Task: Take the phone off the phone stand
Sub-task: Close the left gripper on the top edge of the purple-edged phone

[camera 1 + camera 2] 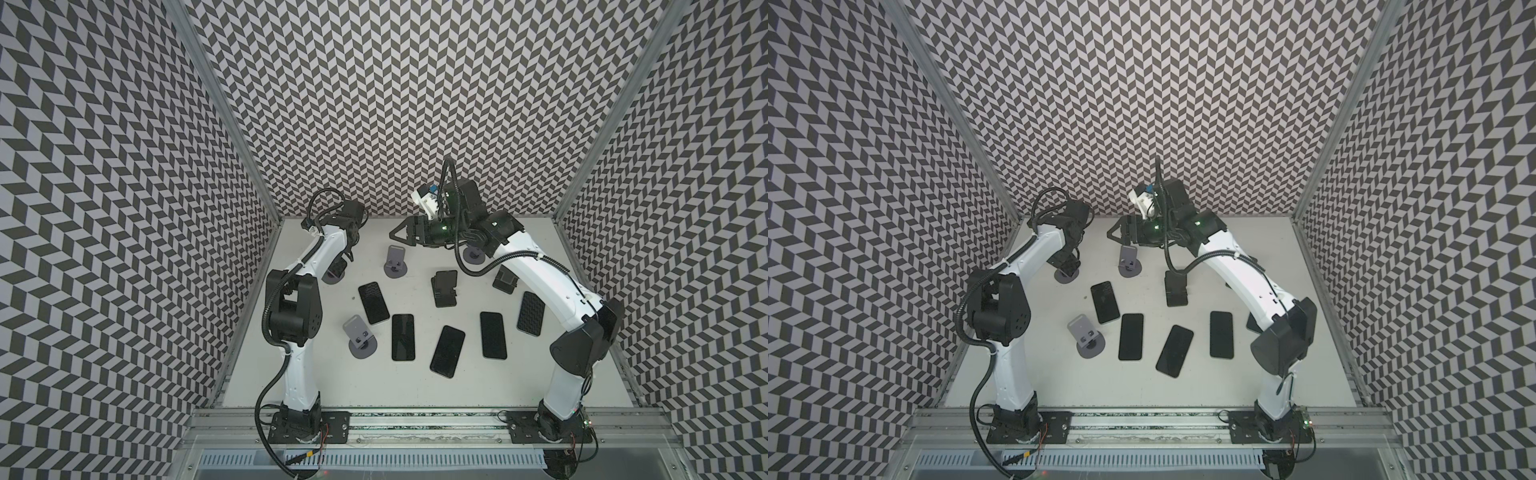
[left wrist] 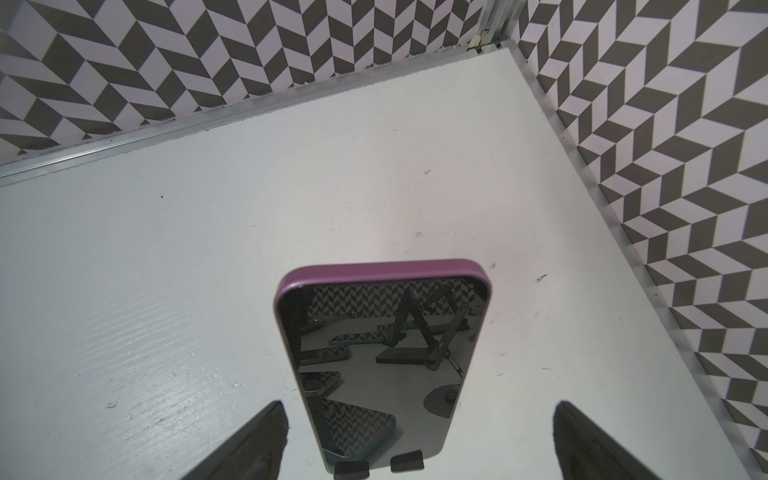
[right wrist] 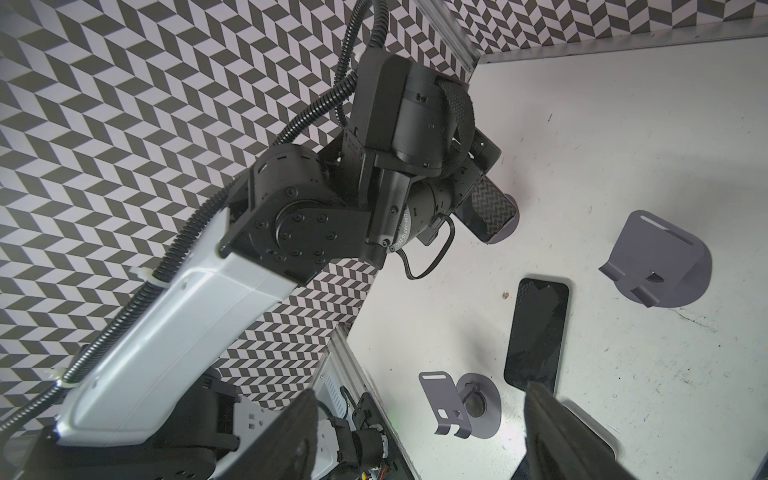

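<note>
The purple-cased phone with a glossy black screen (image 2: 382, 357) leaned on the grey round-based stand (image 1: 331, 277) at about ten o'clock on the white tabletop (image 1: 415, 386), its lower edge caught in the stand's two lips, so it probably needed lifting up and out; the left gripper (image 2: 417, 409), wrist folded downward, straddled it with fingers spread wide, touching neither side. The right gripper (image 1: 398, 234) hovered level near twelve o'clock, pointing toward nine, jaws parted and empty, apparently out of the way.

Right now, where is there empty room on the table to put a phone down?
The widest bare patch of table is the front strip, between the row of flat phones and the front rail. The far corner beyond the purple phone is bare too. The middle is crowded with phones and stands.
</note>
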